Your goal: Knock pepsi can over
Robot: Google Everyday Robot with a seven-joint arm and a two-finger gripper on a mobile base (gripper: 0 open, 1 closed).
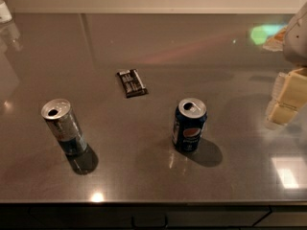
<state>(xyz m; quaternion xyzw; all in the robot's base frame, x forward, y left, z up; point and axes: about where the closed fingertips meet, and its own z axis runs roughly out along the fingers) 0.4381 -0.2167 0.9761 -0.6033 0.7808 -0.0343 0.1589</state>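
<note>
The pepsi can (189, 126) is short and dark blue with a round red-white-blue logo and a silver top. It stands upright on the grey table (144, 61), right of centre. My gripper (288, 97) is at the right edge of the camera view, with pale yellow fingers (283, 113), to the right of the can and apart from it. It holds nothing.
A taller silver can with a blue base (64, 127) stands upright at the left. A dark flat snack packet (131, 82) lies behind the cans near the middle. A white object (4, 11) sits at the far left corner. The table's front edge runs along the bottom.
</note>
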